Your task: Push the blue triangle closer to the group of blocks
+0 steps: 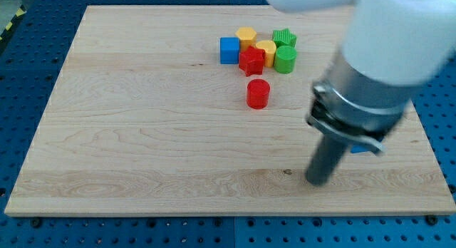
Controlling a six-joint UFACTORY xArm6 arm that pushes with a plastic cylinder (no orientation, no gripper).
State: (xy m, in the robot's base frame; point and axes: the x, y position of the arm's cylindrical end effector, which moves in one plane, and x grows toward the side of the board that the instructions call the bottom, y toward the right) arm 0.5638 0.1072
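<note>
Tip (pixel 317 181) rests on grained wood beside blue triangle (pixel 363 146).

Robotics lab: wooden board (pixel 142 134) on blue perforated bench (pixel 35 55).

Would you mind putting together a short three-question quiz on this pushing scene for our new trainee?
1. True or false: the red cylinder touches the red star.
2. Multiple choice: my tip is (a) inside the cluster, (b) toward the view's bottom right, away from the cluster, (c) at the view's left edge.
3. Which block is mostly hidden behind the arm?

Key:
1. False; it stands apart, just below the cluster.
2. b; it rests on the wooden board, well below the blue cube, yellow blocks and green blocks.
3. The blue triangle; only a sliver shows right of the rod.
</note>
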